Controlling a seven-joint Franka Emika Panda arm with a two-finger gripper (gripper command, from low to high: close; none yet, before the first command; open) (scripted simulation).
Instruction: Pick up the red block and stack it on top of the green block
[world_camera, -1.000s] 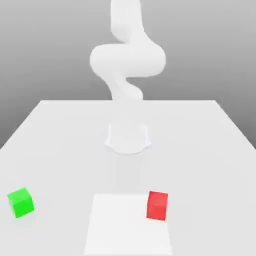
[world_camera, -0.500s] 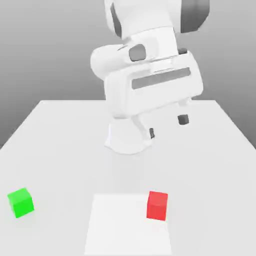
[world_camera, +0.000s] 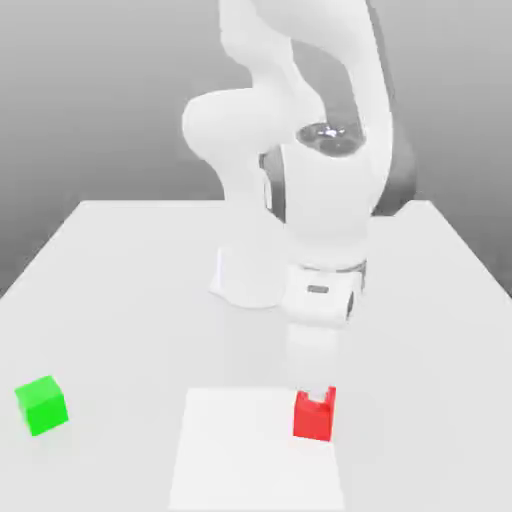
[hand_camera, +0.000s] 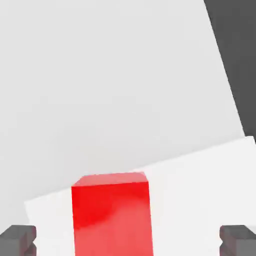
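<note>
The red block (world_camera: 313, 422) rests on the table near the front, on the right part of a brighter white patch (world_camera: 240, 450). My gripper (world_camera: 316, 394) hangs straight down just over it, touching nothing. In the hand view the red block (hand_camera: 111, 215) lies between the two dark fingertips (hand_camera: 18, 240), which stand wide apart on either side with a gap to the block; the gripper (hand_camera: 128, 241) is open. The green block (world_camera: 42, 405) sits alone far off toward the exterior view's left, close to the table's front.
The white table (world_camera: 120, 290) stretches back to the arm's round base (world_camera: 250, 280) in the middle. The arm's bulky links (world_camera: 320, 200) rise over the table's centre. A dark area lies past the table's edge (hand_camera: 235, 60) in the hand view.
The arm has swung down and forward, from high above the table to just over the red block. Neither block has moved.
</note>
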